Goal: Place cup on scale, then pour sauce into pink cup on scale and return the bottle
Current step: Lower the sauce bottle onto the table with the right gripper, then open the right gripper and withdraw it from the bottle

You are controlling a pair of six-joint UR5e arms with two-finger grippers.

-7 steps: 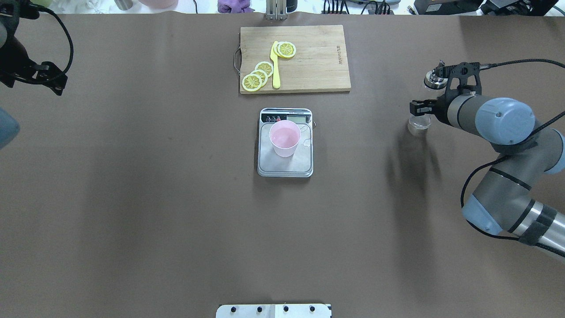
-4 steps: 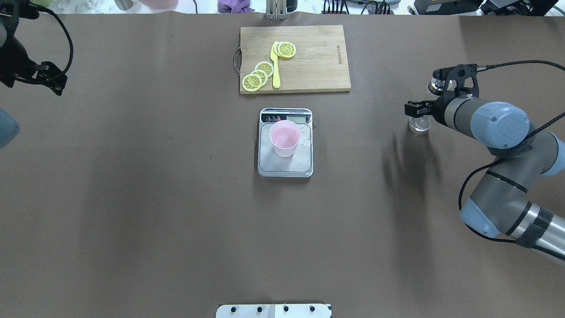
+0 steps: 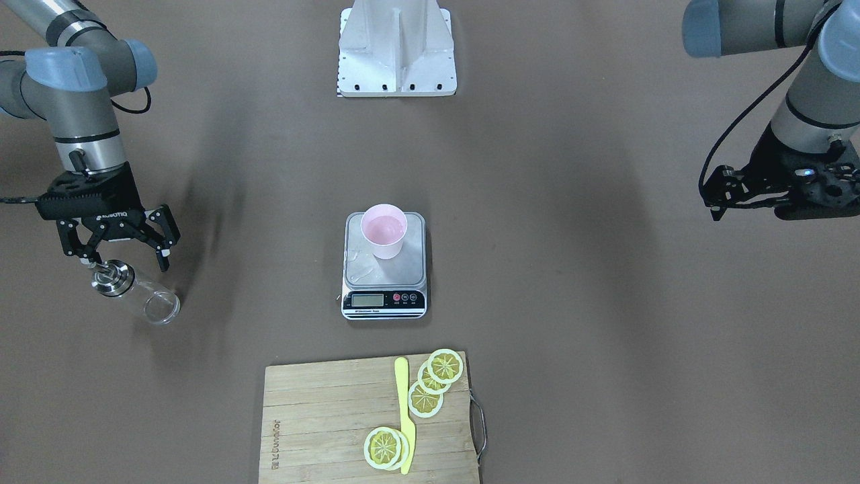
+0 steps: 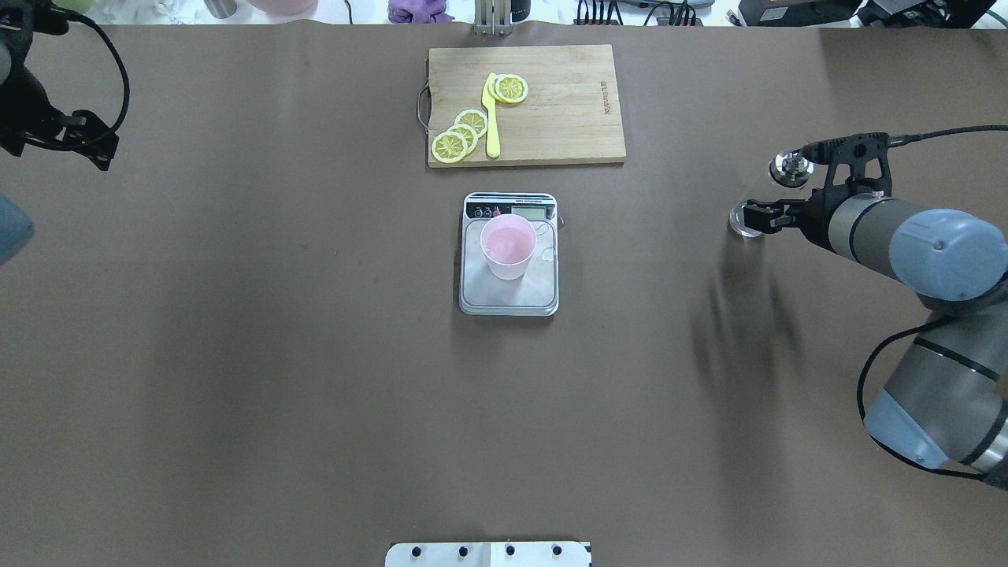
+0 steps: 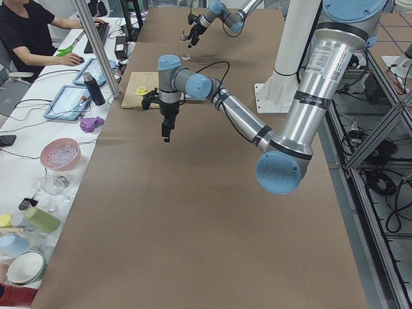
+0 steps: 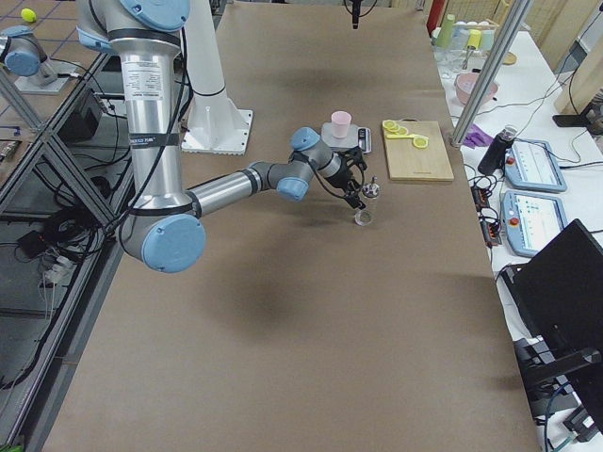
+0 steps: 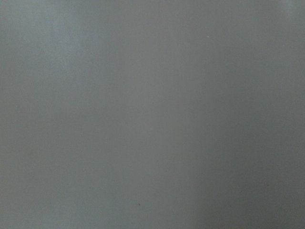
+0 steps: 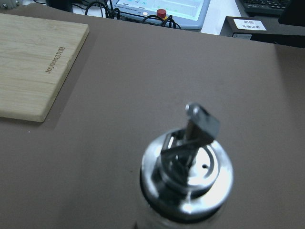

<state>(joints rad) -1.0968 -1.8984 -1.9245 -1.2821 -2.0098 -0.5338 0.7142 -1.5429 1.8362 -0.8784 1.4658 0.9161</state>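
The pale pink cup (image 3: 383, 228) stands upright on the steel scale (image 3: 411, 270) at the table's middle, also seen from overhead (image 4: 509, 244). Clear drops lie on the platform beside it. The clear glass bottle (image 3: 144, 302) with its metal spout cap stands on the table at the robot's right (image 4: 742, 222). My right gripper (image 3: 125, 263) is open just above and beside the cap, touching nothing. The right wrist view looks down on the cap (image 8: 188, 176). My left gripper (image 3: 746, 202) hovers open and empty far off at the table's left.
A wooden cutting board (image 4: 567, 102) with lemon slices (image 4: 461, 134) and a yellow knife (image 4: 492, 118) lies beyond the scale. The robot's base plate (image 3: 396, 60) sits at the near edge. The brown table surface surrounds the scale.
The right arm has drawn back toward the robot's right. Its fingers were around the bottle and are now off it. The bottle stands free. The left arm, cup and scale have not moved.
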